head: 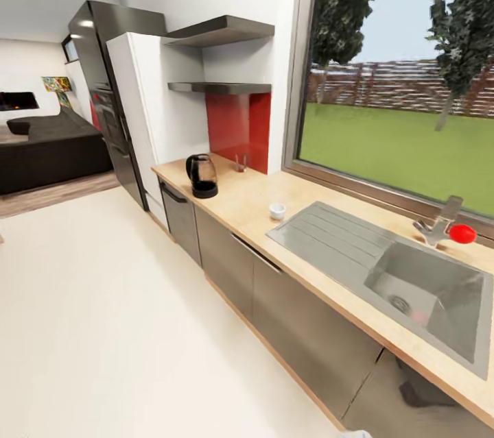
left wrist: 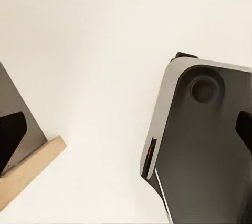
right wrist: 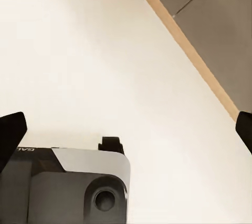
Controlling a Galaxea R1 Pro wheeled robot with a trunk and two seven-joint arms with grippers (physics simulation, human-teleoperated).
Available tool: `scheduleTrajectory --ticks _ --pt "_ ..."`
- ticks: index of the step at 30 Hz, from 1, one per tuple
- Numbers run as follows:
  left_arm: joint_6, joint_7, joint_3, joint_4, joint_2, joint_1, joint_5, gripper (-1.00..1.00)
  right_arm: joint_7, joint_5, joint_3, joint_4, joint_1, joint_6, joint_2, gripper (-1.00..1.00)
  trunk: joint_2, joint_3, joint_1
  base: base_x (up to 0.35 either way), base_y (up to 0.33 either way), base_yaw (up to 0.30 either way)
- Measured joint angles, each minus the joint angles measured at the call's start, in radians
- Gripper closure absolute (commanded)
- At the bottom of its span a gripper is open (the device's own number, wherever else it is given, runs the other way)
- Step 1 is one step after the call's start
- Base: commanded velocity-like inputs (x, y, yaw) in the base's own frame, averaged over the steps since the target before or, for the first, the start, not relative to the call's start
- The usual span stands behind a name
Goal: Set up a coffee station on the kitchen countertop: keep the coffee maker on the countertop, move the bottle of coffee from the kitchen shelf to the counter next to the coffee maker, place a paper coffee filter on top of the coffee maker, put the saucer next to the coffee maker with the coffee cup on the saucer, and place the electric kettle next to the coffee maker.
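While I stand on the pale floor [head: 103, 301] some way off from the kitchen run, both my arms hang down with each camera looking at that floor and my own base [left wrist: 210, 145]. In each wrist view dark fingertips [right wrist: 11, 129] sit at the two far edges, so I judge both the left pincer [left wrist: 126, 137] and the right pincer [right wrist: 126, 132] to be spread wide and carrying nothing.

On the surface [head: 237, 208] the electric kettle [head: 202, 176] stands near the far end, in front of the red back panel [head: 239, 129]. The coffee cup [head: 277, 211] sits alone on the wood just beside the sink's draining board [head: 329, 236], with no saucer under it that I can make out. A small thing stands by the red panel, too small for me to name.

Two dark shelves [head: 223, 87] hang on the wall above; from here I cannot see any bottle on them. I can make out no coffee maker, filter or saucer along this stretch either. My judgement is that the station is barely begun: nothing is grouped yet, and bottle, filter, saucer, cup and kettle all remain to be placed
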Motion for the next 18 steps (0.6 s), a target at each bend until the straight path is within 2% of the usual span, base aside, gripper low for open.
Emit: scheduleTrajectory --ticks 18 --pt "0.000 0.000 0.000 0.000 0.000 0.000 0.000 -1.00 0.000 0.000 0.000 0.000 0.000 0.000 0.000 -1.00 0.000 0.000 0.000 0.289 0.210 0.278"
